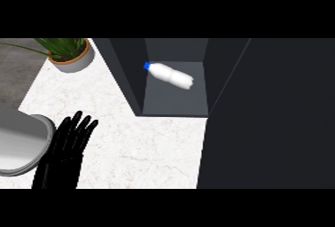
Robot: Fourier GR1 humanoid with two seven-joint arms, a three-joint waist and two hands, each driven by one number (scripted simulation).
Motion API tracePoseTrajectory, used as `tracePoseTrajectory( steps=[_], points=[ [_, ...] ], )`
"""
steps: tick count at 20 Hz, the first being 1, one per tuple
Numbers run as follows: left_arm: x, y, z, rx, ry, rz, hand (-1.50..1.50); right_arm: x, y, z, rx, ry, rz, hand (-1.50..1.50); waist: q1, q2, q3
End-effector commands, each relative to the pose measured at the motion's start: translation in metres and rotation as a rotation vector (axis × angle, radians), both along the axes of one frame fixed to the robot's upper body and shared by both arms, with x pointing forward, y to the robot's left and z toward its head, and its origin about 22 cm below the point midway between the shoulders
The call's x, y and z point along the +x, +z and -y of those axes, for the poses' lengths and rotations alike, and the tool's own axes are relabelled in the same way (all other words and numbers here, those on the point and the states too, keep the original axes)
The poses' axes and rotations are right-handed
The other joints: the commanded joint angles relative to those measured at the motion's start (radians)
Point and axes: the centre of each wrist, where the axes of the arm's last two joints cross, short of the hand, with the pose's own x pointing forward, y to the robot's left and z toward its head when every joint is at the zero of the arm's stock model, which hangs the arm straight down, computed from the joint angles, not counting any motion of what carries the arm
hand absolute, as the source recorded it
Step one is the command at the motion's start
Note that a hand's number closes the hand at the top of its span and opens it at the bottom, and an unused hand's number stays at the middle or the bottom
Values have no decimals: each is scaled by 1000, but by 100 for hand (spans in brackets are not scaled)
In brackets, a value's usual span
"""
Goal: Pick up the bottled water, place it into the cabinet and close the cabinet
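- Left hand (68, 142): fingers straight and apart, holding nothing, over the counter (150, 146).
- Bottled water (170, 75): lying inside the cabinet (173, 99), well beyond the hand, to its right.

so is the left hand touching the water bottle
Apart. The head view shows the left hand over the counter, while the water bottle lies inside the cabinet.

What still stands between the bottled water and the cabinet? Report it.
Nothing visible does. The bottled water already lies on its side inside the open cabinet, on its floor. No hand holds it; the left hand is over the counter, apart from the cabinet. The right hand is out of view.
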Motion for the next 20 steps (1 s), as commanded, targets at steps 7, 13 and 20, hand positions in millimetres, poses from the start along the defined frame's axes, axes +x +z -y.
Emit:
tracePoseTrajectory(
  steps=[7,13,20],
  points=[
    [-22,9,-38,-11,1,-28,-150,3,50,-16,-149,193,187,150,33,-3,-9],
    [-26,21,-58,-17,-13,-13,-150,-1,36,-40,88,168,66,150,50,12,-8],
    [-32,27,-77,-3,-61,-4,-150,7,26,-47,85,216,53,150,114,29,-9]
  ],
)
